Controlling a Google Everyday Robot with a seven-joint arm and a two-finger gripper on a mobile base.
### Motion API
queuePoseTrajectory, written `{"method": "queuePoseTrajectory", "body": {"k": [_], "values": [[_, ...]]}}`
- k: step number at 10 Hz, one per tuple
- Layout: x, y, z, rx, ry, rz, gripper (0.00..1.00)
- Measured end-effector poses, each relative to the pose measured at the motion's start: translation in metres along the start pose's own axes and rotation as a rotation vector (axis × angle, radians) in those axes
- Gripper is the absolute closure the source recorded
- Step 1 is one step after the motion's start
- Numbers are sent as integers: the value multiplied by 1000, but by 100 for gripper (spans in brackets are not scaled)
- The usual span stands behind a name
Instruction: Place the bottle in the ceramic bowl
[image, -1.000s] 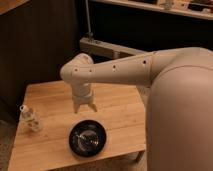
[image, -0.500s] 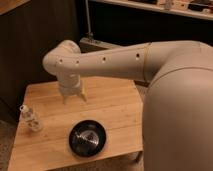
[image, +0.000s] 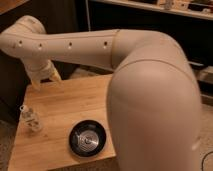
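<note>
over the table (image: 65, 107), at its far corner, the gripper (image: 45, 81) looks open; bottle (image: 31, 119), ceramic bowl (image: 72, 136) near edges.

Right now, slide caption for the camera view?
Open, empty tool near table's back-left corner; bottle standing at left, bowl empty in front.

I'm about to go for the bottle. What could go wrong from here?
1. The bottle stands upright close to the left edge of the table. The open gripper hangs near the table's far left corner, apart from it, and a sideways nudge on approach may knock the bottle over or off.
2. The ceramic bowl looks shallow and glossy, so a bottle released upright could tip out.
</note>
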Motion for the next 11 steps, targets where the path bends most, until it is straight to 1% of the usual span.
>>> {"method": "queuePoseTrajectory", "body": {"k": [1, 2, 3, 4, 5, 6, 7, 9, 11], "values": [[-17, 20, -1, -13, -9, -50, 35], [-26, 33, -2, -20, -16, -85, 35], [-35, 56, -3, -34, -20, -142, 35], [-40, 81, -4, -47, -20, -213, 35], [-42, 95, -4, -51, -6, -259, 35], [-41, 104, -2, -47, 16, -293, 35], [-35, 114, -1, -51, 39, -324, 35], [-26, 110, 3, -32, 62, -338, 35], [-14, 113, 16, -45, 85, -353, 35]]}}
